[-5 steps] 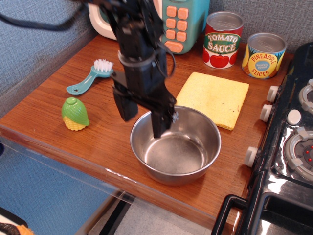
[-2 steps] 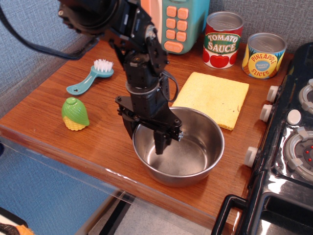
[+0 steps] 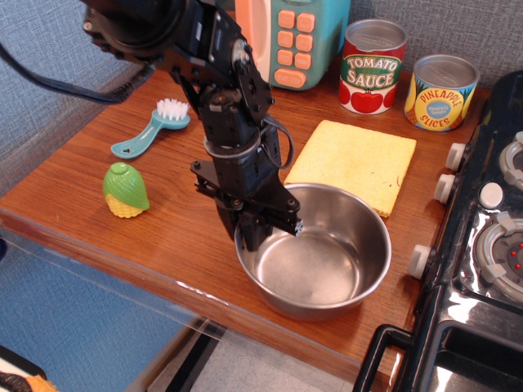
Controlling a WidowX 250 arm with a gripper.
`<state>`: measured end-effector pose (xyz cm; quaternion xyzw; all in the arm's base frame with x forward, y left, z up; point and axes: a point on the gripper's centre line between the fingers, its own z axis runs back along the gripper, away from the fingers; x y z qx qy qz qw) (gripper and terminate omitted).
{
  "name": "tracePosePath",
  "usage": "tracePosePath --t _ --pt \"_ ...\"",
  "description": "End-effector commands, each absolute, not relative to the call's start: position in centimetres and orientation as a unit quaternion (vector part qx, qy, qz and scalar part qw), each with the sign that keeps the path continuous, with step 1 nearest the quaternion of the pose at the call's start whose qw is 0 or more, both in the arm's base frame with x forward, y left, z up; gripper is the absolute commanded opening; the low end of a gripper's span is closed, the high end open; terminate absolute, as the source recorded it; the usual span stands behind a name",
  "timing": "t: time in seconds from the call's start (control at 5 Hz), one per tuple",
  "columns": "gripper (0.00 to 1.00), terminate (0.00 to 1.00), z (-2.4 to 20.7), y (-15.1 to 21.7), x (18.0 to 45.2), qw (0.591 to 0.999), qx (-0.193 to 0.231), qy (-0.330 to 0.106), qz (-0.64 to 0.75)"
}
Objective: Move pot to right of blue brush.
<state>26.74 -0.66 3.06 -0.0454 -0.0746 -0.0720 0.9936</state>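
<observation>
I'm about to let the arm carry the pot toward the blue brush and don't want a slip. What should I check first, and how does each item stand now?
1. Grip on the pot: the gripper looks shut on the left rim, one finger inside. Ok.
2. Pot lifted off the table: cannot tell.
3. Spot right of the blue brush: bare wood shows beside its bristles. Ok.
4. Path there: the toy corn lies off to the side. Ok.
5. Yellow cloth: its near edge sits very close to the pot's far rim; contact cannot tell.
6. Pot contents: looks empty. Ok.
</observation>
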Motion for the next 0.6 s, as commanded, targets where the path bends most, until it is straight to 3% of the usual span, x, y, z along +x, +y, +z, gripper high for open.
tracePosePath --t 0.0,0.2,0.4 --pt "0.00 0.00 6.9 -1.0 27.5 0.984 -0.078 -0.114 -0.108" --pt "0.00 0.00 9.4 0.9 29.9 0.984 -0.097 -0.130 -0.073" --pt "0.00 0.00 10.2 5.1 32.8 0.986 -0.090 -0.139 -0.025"
